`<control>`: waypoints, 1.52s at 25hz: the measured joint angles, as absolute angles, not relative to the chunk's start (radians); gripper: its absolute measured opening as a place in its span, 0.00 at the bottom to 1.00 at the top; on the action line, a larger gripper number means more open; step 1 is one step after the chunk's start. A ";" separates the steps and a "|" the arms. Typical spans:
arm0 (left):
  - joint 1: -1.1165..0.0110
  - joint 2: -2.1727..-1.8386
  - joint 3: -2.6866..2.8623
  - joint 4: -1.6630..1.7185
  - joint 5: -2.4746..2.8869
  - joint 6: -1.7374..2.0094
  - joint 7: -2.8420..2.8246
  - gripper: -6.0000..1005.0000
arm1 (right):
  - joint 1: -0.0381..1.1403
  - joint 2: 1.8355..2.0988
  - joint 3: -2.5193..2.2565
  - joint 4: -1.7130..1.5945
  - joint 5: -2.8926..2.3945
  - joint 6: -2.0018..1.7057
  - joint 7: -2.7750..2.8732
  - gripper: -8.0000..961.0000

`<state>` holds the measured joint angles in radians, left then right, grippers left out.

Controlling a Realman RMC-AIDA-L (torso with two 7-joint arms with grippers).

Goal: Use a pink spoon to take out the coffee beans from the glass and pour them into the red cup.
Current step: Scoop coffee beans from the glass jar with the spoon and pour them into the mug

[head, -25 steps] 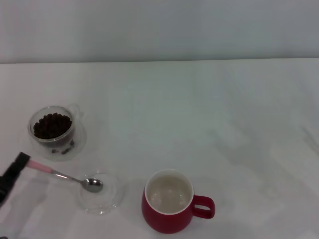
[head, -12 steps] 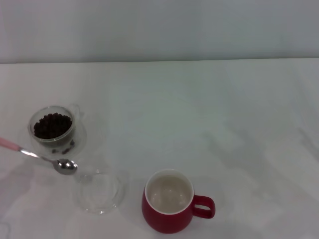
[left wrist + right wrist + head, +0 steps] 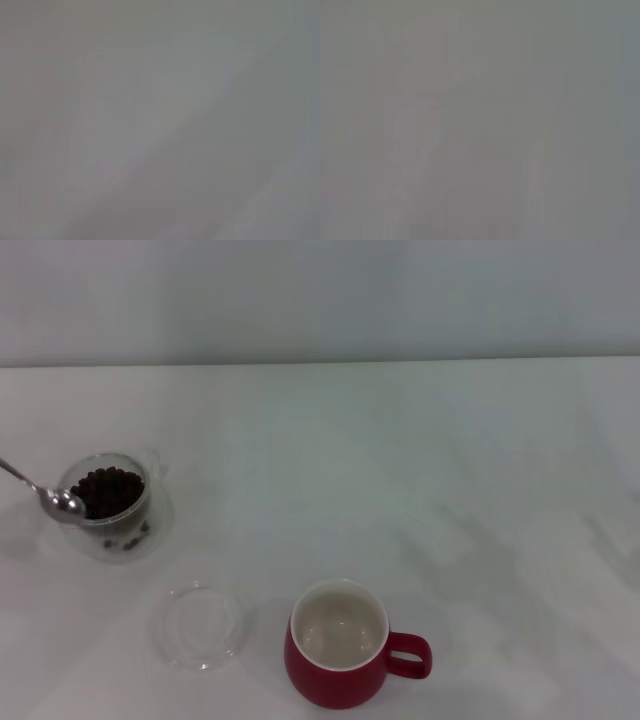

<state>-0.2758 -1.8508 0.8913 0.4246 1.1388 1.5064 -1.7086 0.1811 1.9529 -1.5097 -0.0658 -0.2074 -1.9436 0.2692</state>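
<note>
Head view first: the pink spoon [image 3: 45, 494] comes in from the left edge, only its metal neck and shiny bowl showing, the handle cut off by the frame. The spoon's bowl sits right at the left rim of the glass [image 3: 108, 502], touching or just over it, can't tell which. The glass is full of coffee beans [image 3: 106, 491] heaped dark inside, and it stands on a clear saucer [image 3: 150, 530] with a few loose beans lying on it beside the glass. Nearer the robot there's a flat clear glass dish [image 3: 203, 625], and just right of that the red cup [image 3: 345, 644], upright, creamy inside, loop handle pointing right. All of it sits on a white table [image 3: 420, 460]. No brand, label or writing readable on anything. Neither gripper is in this view, so whatever holds the spoon is off frame and I can't tell how the fingers stand

Left wrist view: plain grey blur, nothing to make out

Right wrist view: same grey blur, no gripper or object I could name
</note>
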 joint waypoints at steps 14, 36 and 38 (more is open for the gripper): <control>-0.515 -1.774 0.884 0.562 1.527 1.246 -1.965 0.13 | 0.171 1.981 -1.533 -0.045 -0.236 -1.999 0.278 0.77; -0.597 -1.874 0.879 0.524 1.751 1.057 -1.994 0.13 | 0.169 1.978 -1.558 -0.023 -0.238 -1.954 0.291 0.77; -0.581 -1.880 0.879 0.520 1.720 1.057 -1.996 0.13 | 0.171 1.977 -1.559 -0.023 -0.238 -1.947 0.291 0.77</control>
